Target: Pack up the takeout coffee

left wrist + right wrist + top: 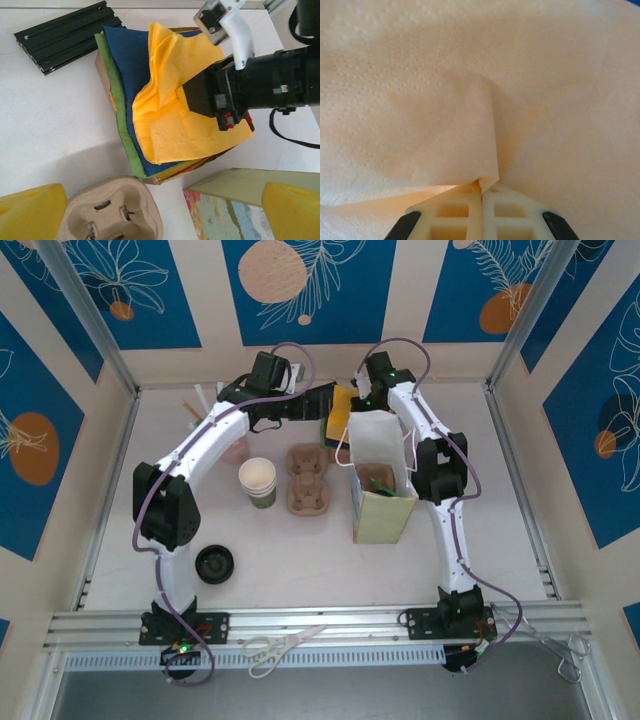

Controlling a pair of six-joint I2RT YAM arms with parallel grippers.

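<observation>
No lidded takeout coffee is in view. A lidless green cup [258, 483] stands left of centre, and a separate black lid [215, 563] lies near the left arm's base. My right gripper [481, 184] is shut, pinching a fold of the top yellow napkin [185, 130] on a stack of coloured napkins [127, 65] at the back. From the left wrist view the right gripper [192, 95] sits on that raised fold. My left gripper [160, 220] hovers open above the stack's near edge, its yellow fingertips [30, 212] wide apart and holding nothing.
A light green paper bag [380, 505] stands open right of centre, with a brown carrier inside. One pulp cup carrier lies beside the bag. A black aluminium bar [65, 35] lies behind the napkins. Scissors [285, 645] rest on the front rail.
</observation>
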